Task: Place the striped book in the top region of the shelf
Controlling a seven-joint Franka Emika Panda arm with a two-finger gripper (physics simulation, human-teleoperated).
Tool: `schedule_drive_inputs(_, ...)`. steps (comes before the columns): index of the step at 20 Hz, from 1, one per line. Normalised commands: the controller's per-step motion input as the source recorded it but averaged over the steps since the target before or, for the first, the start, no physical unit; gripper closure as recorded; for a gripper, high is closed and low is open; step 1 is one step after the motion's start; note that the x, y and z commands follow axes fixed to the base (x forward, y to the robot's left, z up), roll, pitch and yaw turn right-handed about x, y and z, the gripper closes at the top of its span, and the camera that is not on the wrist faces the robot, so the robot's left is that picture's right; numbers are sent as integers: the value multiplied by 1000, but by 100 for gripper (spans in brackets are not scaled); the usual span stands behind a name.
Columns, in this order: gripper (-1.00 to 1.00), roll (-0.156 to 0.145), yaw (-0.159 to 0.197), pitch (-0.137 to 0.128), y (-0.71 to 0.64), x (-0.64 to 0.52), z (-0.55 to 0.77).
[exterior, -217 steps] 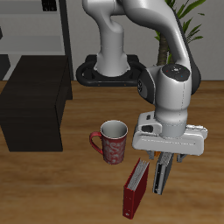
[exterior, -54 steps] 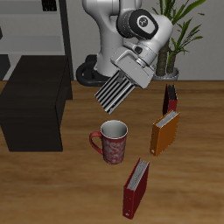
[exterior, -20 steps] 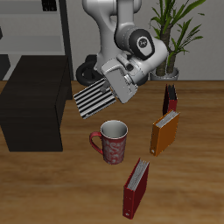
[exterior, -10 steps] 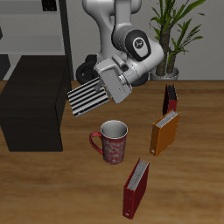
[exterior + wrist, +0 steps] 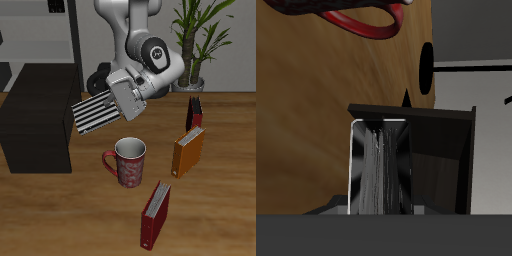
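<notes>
The shelf [image 5: 40, 110] stands on the tabletop [image 5: 230, 190], its flat top bare. Beside its edge, held in the air above the mug [image 5: 127, 161], the striped book [image 5: 96, 113] lies nearly flat, with the jaws of the gripper [image 5: 118, 101] pinching its end. An orange book [image 5: 187, 151] and 2 red books [image 5: 154, 214] stand farther along.

Home office: wooden desk [image 5: 60, 215], books, potted plant [image 5: 197, 35].
</notes>
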Motion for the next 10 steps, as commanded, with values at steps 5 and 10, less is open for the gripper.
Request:
schedule_drive_inputs(5, 100, -28, 8, 23, 59, 83, -68)
schedule_drive_inputs(10, 100, 21, 14, -8, 269, -50, -5)
